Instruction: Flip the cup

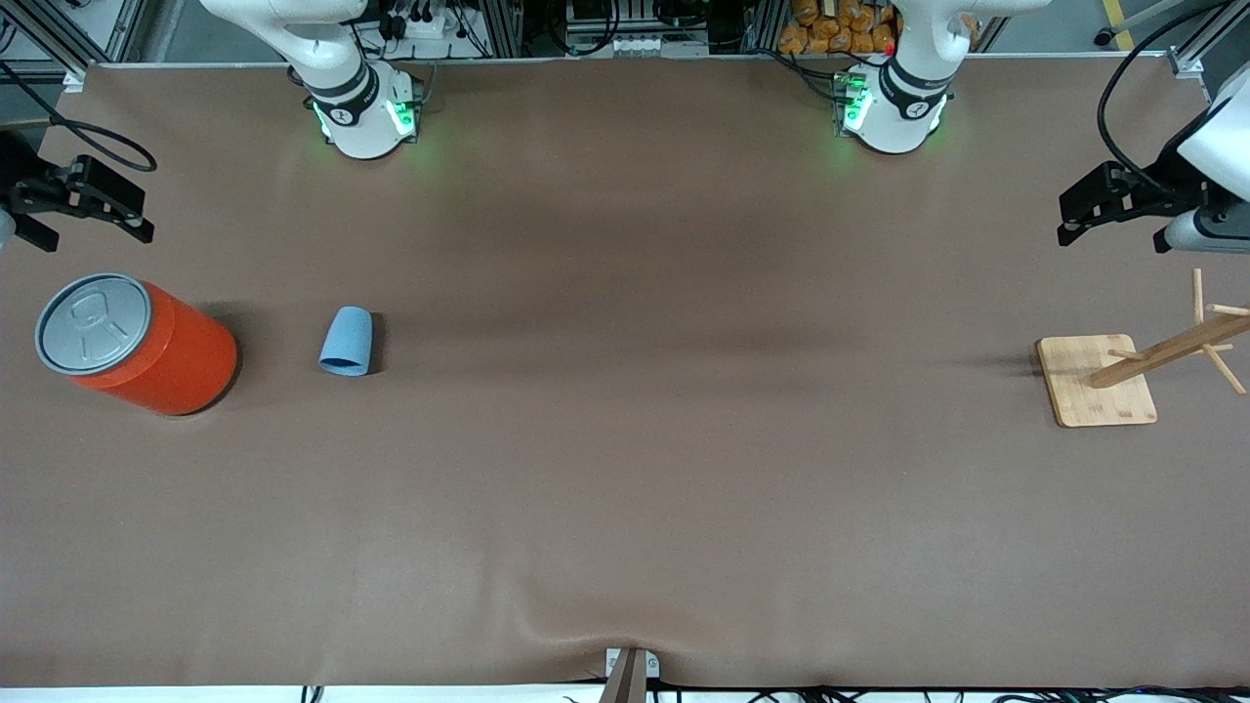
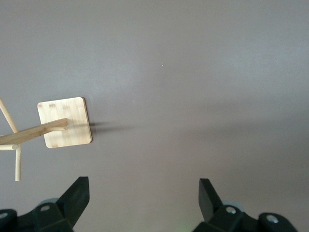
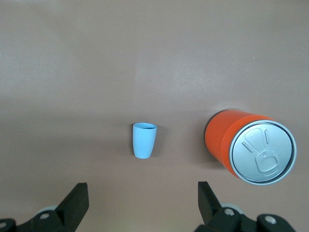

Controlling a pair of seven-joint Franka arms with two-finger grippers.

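Note:
The light-blue cup [image 1: 346,341] lies on its side on the brown table, its mouth toward the front camera, beside the orange can. It also shows in the right wrist view [image 3: 144,140]. My right gripper [image 1: 137,217] hangs open and empty in the air at the right arm's end of the table, over the table near the can. In its wrist view the gripper [image 3: 143,195] has its jaws wide apart, clear of the cup. My left gripper [image 1: 1069,223] is open and empty in the air at the left arm's end, and its wrist view [image 2: 144,193] shows bare table between the jaws.
A large orange can [image 1: 146,347] with a grey lid stands toward the right arm's end, also in the right wrist view [image 3: 251,145]. A wooden peg stand on a square base [image 1: 1094,386] stands toward the left arm's end, also in the left wrist view [image 2: 65,122].

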